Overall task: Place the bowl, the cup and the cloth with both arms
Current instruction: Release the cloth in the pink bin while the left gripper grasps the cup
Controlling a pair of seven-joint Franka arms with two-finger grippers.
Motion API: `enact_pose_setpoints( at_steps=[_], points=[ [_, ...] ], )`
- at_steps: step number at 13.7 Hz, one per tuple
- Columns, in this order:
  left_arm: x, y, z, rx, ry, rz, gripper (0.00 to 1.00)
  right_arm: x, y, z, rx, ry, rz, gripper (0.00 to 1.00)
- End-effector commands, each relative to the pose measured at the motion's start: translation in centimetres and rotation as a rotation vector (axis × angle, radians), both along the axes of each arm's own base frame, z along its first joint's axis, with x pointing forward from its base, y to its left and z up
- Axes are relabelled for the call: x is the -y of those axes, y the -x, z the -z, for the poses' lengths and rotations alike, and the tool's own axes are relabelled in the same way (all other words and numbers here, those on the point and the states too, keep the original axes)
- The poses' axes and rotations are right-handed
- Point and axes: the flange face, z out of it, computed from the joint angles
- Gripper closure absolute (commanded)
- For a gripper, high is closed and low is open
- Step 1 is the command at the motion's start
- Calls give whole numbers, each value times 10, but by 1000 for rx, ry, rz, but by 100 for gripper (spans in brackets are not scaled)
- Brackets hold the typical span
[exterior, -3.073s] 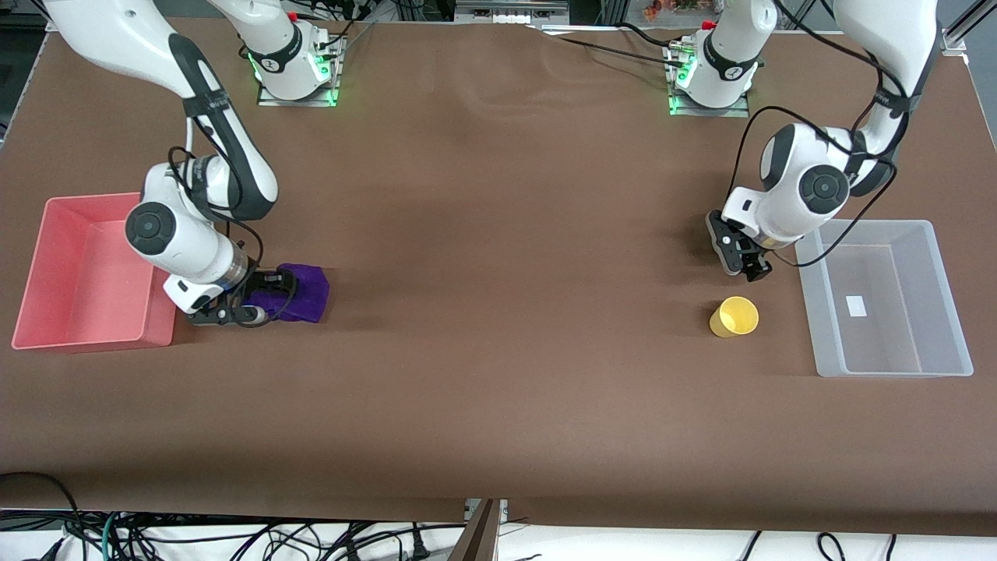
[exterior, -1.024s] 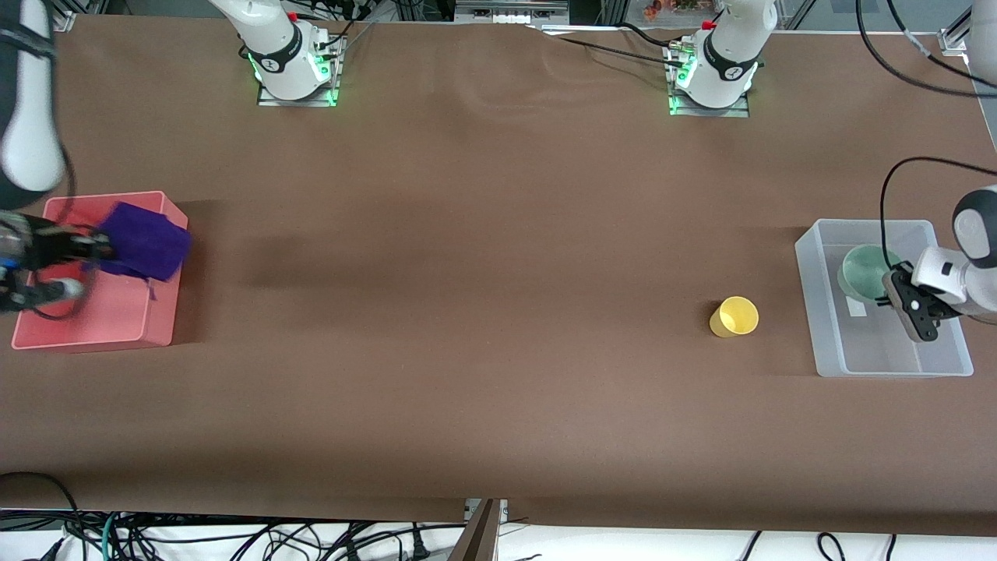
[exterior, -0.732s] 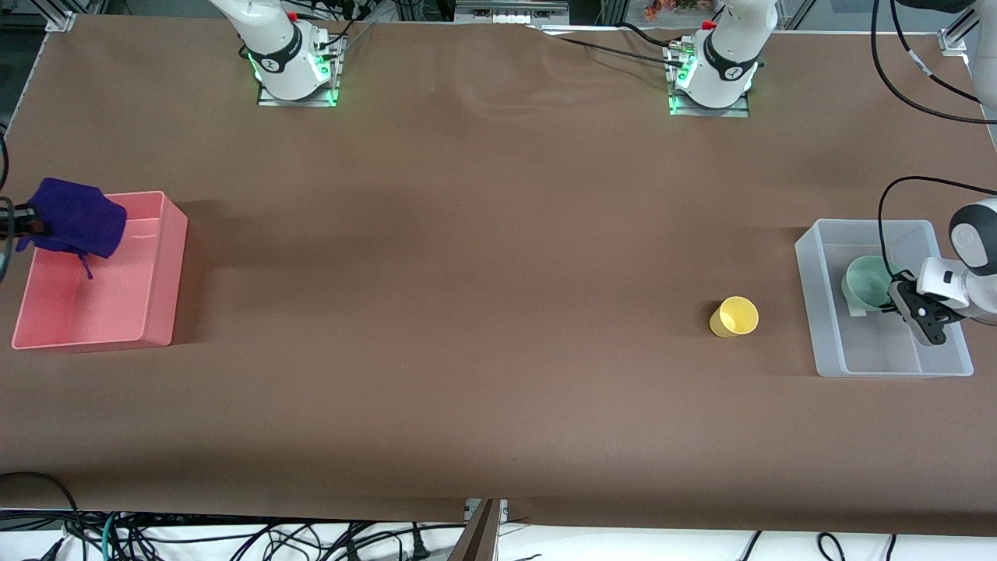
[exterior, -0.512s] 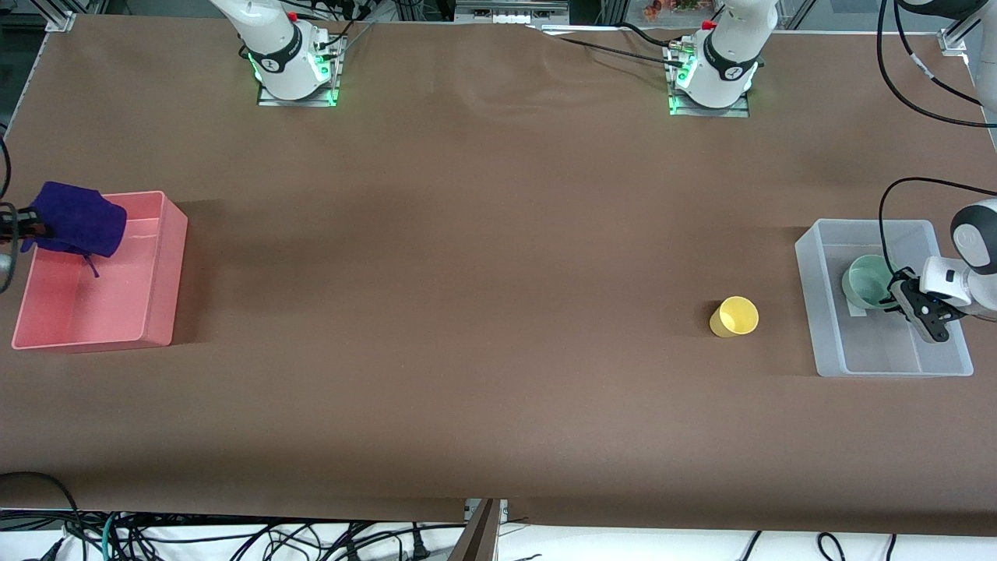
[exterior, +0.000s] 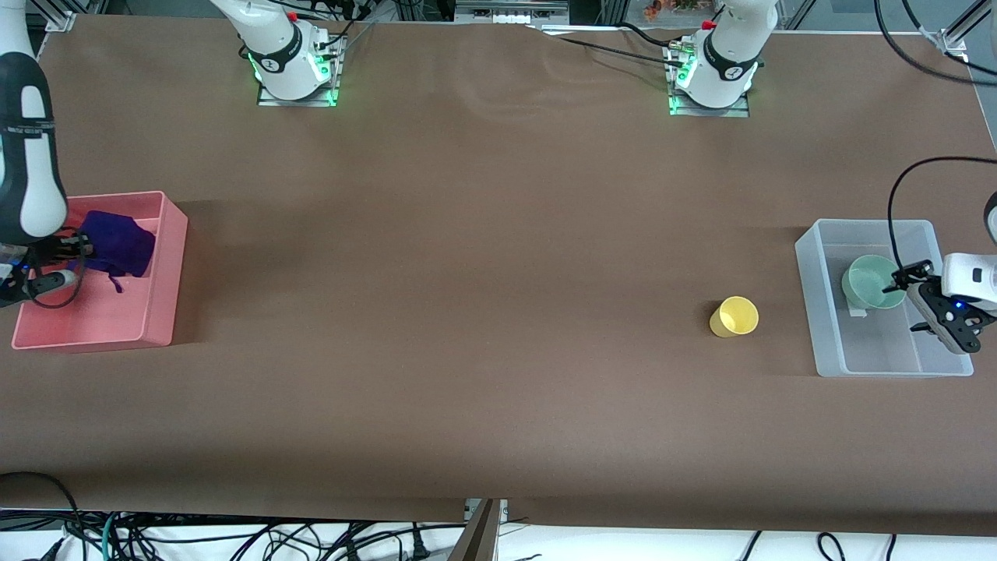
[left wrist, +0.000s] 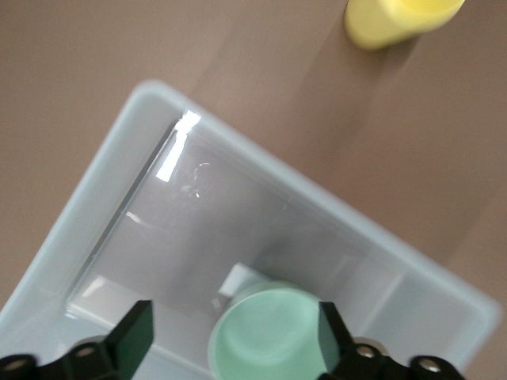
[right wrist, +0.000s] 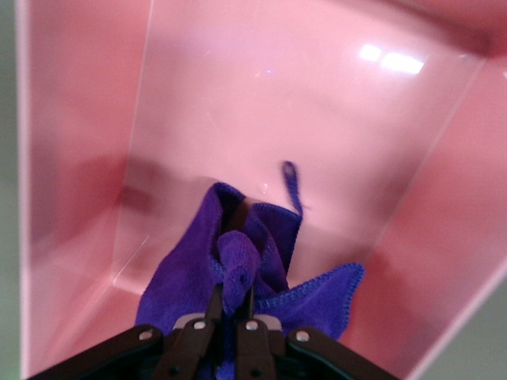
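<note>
At the right arm's end of the table, the right gripper (exterior: 74, 261) hangs over a pink bin (exterior: 167, 269), its fingers pinched tight on a bunched fold of the purple cloth (exterior: 117, 245). The cloth droops into the bin, a loose thread dangling toward the floor of the bin. At the left arm's end, the left gripper (left wrist: 230, 348) sits over a clear bin (exterior: 810, 312) with its fingers spread wide on either side of the green bowl (exterior: 871, 280). The bowl stands upright in the bin, mouth up. The yellow cup (exterior: 734, 316) stands upright on the brown table (exterior: 483, 312), near the clear bin, with bare table all around it.
</note>
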Motion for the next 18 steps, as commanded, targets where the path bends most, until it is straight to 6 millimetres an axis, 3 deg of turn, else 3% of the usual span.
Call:
enact_pose_setpoints(
  at_steps=[1,2,3,4,5,7,9,10,11,12,14,15,17,18],
  points=[
    [60,-1,-17,-33,-7,-182,0,0,3,11,18,-4,-23,100],
    [82,-6,-10,-45,-6,-261,0,0,4,20,32,4,-27,100],
    [101,-9,9,-68,-10,-345,0,0,7,29,49,11,-30,100],
    [122,-14,21,-72,-17,-416,0,-1,9,35,56,11,-30,93],
    [143,-18,28,-61,-32,-462,0,-1,9,36,62,4,-14,3],
    [181,-16,52,-68,-46,-544,0,-2,6,25,80,-14,5,0],
    [197,-12,75,-29,-53,-568,3,-3,0,-11,81,-50,37,0],
    [198,-9,87,-15,-67,-548,12,-8,-7,-36,87,-80,58,0],
    [199,-8,93,-7,-74,-535,34,-14,-15,-60,95,-96,62,0],
    [198,-8,98,-3,-81,-525,49,-26,-25,-83,107,-102,58,0],
    [197,-12,102,11,-71,-528,51,-58,-38,-121,124,-91,131,0],
    [195,-11,118,3,-61,-533,59,-76,-42,-141,121,-85,183,0],
    [193,-10,132,-10,-51,-539,79,-123,-49,-189,102,-61,197,0],
    [193,-10,137,-16,-49,-541,85,-155,-51,-209,87,-42,198,0]
  ],
)
